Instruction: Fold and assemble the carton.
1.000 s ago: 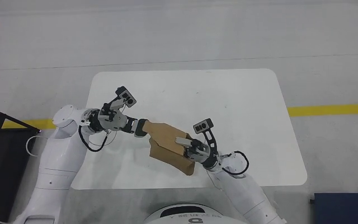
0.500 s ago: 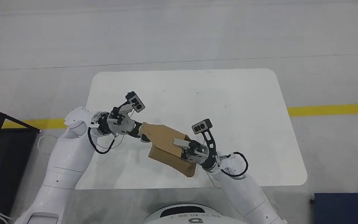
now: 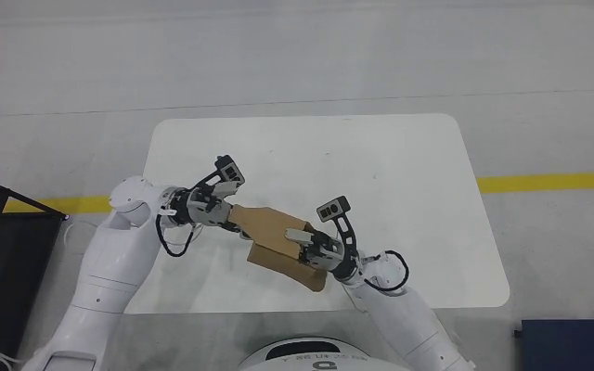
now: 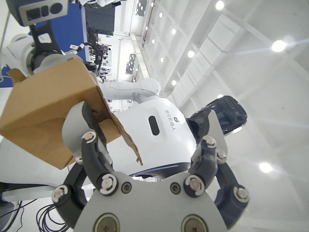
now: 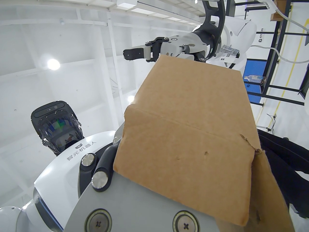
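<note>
Carton [image 3: 277, 232] — between left pincer [image 3: 238, 221], right pincer [image 3: 308, 249].

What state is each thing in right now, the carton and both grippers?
carton: opened into a box shape, with one flap at the left gripper's end sticking out unfolded.
left gripper: open, with one finger against the carton's open end.
right gripper: shut on the carton's other end, with a panel lying across it.

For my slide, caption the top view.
Left pincer and right pincer at opposite ends of a brown carton over a white table.
</note>
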`<state>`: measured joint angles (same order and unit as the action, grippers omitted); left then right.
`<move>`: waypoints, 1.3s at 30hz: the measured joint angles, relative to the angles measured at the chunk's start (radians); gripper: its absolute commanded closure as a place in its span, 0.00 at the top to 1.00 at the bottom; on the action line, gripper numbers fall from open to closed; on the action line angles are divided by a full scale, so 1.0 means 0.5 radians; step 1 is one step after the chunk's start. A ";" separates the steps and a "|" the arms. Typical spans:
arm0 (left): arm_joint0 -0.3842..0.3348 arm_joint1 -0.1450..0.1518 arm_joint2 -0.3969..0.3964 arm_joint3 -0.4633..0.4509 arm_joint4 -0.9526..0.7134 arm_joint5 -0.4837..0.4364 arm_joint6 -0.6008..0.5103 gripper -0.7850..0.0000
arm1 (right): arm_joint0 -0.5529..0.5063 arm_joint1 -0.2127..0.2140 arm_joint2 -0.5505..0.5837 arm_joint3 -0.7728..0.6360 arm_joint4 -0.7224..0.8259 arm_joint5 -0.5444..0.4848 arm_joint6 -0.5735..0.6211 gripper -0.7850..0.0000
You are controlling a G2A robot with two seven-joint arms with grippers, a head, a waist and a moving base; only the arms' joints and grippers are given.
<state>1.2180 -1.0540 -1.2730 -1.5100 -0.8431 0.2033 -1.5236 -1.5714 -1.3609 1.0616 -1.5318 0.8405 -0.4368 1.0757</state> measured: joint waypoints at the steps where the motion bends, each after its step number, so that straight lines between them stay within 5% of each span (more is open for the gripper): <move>1: -0.003 0.003 0.000 -0.003 0.029 -0.009 -0.004 0.46 | 0.002 0.001 0.000 0.002 0.000 -0.001 0.002 0.00; 6: -0.014 0.018 -0.011 -0.029 0.119 -0.018 -0.016 0.31 | 0.007 0.007 0.007 0.005 0.013 -0.009 0.013 0.00; 13: -0.034 0.033 -0.011 -0.049 0.198 -0.026 -0.004 0.28 | 0.008 0.015 0.025 -0.002 0.029 -0.017 0.009 0.00; 23: -0.015 0.069 -0.056 -0.075 0.432 -0.130 0.035 0.47 | -0.009 0.027 0.059 -0.024 0.085 -0.033 0.016 0.00; 27: 0.006 0.088 -0.116 -0.089 0.464 -0.186 0.018 0.84 | -0.006 0.030 0.059 -0.021 0.094 -0.036 0.016 0.00; 31: 0.032 0.103 -0.132 -0.103 0.531 -0.216 0.001 0.96 | 0.006 0.030 0.050 -0.017 0.099 -0.029 0.012 0.00; 39: 0.027 0.113 -0.072 -0.109 0.634 -0.252 0.033 1.00 | 0.041 0.026 0.026 -0.009 0.164 -0.014 0.028 0.00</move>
<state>1.2316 -0.9974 -1.3092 -1.5647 -0.5262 0.0774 -1.5073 -1.5507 -1.3478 1.0747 -1.5364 0.9225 -0.4440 1.0897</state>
